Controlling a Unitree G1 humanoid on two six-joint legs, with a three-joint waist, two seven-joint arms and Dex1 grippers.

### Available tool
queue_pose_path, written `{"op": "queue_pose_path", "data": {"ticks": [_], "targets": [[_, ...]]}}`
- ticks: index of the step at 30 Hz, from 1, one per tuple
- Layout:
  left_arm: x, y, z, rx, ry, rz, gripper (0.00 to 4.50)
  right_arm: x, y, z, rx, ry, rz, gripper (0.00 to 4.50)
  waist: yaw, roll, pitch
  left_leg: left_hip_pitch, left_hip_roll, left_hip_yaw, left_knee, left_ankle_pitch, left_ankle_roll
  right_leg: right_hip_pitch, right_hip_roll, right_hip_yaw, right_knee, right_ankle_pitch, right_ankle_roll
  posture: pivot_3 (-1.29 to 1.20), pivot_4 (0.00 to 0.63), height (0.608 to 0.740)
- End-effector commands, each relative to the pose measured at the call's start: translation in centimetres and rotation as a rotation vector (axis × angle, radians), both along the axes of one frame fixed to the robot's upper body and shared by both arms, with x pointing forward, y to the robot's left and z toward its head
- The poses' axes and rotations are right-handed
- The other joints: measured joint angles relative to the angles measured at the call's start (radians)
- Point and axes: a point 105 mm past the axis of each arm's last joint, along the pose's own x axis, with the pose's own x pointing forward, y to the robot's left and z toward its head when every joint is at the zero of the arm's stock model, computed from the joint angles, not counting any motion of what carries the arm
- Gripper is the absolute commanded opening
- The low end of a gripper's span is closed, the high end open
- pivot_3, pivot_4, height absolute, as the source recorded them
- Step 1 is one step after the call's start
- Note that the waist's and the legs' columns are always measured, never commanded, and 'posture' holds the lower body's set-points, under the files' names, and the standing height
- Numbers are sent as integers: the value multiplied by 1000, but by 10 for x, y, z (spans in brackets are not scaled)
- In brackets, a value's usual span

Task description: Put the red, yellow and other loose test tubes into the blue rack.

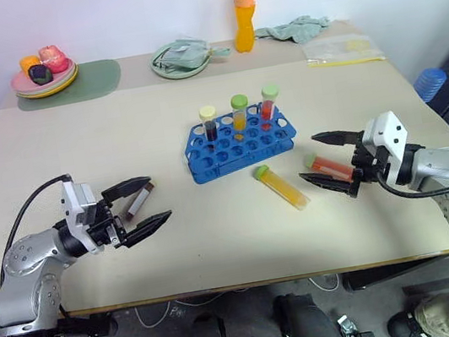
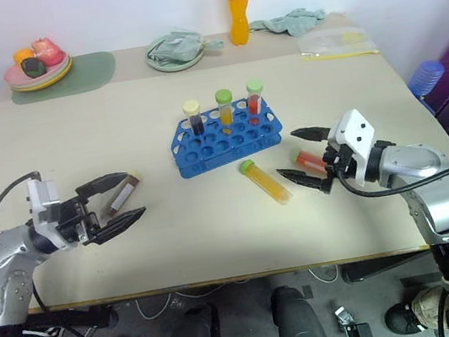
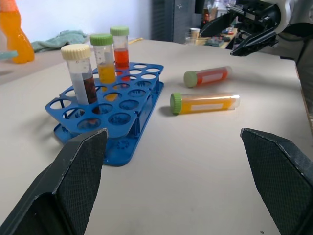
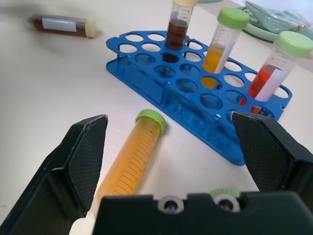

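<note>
**Three tubes loose on the table, both grippers spread and empty**

From the head cameras I see the blue rack mid-table with three tubes already standing along its far row. Just in front of the rack lies the yellow tube, green cap toward the rack. To the right of the rack, a little farther out, lies the red tube, and my right gripper hangs around it with its fingers wide apart, nothing clamped. Well to the left of the rack, the brown tube with its cream cap lies between the spread fingers of my left gripper, also not gripped.

In the left wrist view, the rack sits ahead with the yellow and red tubes lying beside it, side by side and apart from each other. The right gripper shows beyond them.

In the right wrist view, the yellow tube lies between my open fingers, close to the rack's near edge; the brown tube rests far beyond the rack's other end.

I judge these tubes light, stiff and smooth, so they will likely roll or squirt out under a sloppy pinch. I would close across the barrel near the cap, where the rim gives a stop, and squeeze gently, since thin plastic can crack.
</note>
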Motion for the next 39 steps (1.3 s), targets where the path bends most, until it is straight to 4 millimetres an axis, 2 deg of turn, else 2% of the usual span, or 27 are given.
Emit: {"op": "queue_pose_path", "data": {"ticks": [1,7,14,19,21,26,29,31,36,37,39], "targets": [[0,-6,6,10,-39,-27,4483,-3,-5,10,-13,-38,-6,4500,0,0,0,0,0,0,0,0,0,0,0,0,0,0,0,0,150,740],[-4,-11,8,-17,-56,-6,4483,11,-4,22,-8,-49,-5,4500,-7,0,0,0,0,0,0,0,0,0,0,0,0,0,0,0,150,740],[-15,-10,3,-29,-56,41,4483,22,2,24,5,-40,3,4500,-3,0,0,0,0,0,0,0,0,0,0,0,0,0,0,0,150,740],[-11,-23,11,-55,-79,21,4483,31,-3,33,26,-26,-51,4500,2,0,0,0,0,0,1,0,0,1,0,0,0,0,0,0,150,740],[-8,-30,11,-56,-87,-4,4483,37,-9,36,-23,-47,-127,4500,1,0,0,0,0,0,1,0,0,1,0,0,0,0,0,0,150,740],[-4,-42,10,-82,-76,-33,4483,44,-17,34,-76,39,-247,4500,0,0,0,0,0,0,0,0,0,0,0,0,0,0,0,0,150,740],[-3,-44,7,-76,-72,-44,4483,44,-22,21,-178,197,-312,4500,-4,1,0,0,0,0,0,0,0,0,0,0,0,0,0,0,150,740],[-1,-45,6,-74,-68,-51,4483,39,-21,17,-204,316,-329,4500,-4,1,0,0,0,0,0,0,0,0,0,0,0,0,0,0,150,740],[2,-48,7,-64,-73,-73,4483,15,-19,1,-442,529,-304,4500,0,1,0,-1,0,0,0,0,0,-2,0,0,0,0,0,0,150,740],[2,-49,7,-64,-74,-76,4483,16,-20,-1,-472,551,-326,4500,-1,1,0,-2,0,0,0,0,0,-2,0,0,0,0,0,0,150,740],[2,-52,7,-67,-77,-80,4483,32,-20,-1,-466,566,-398,4500,-4,1,0,-2,0,0,0,0,0,-2,0,0,0,0,0,0,150,740]]}}
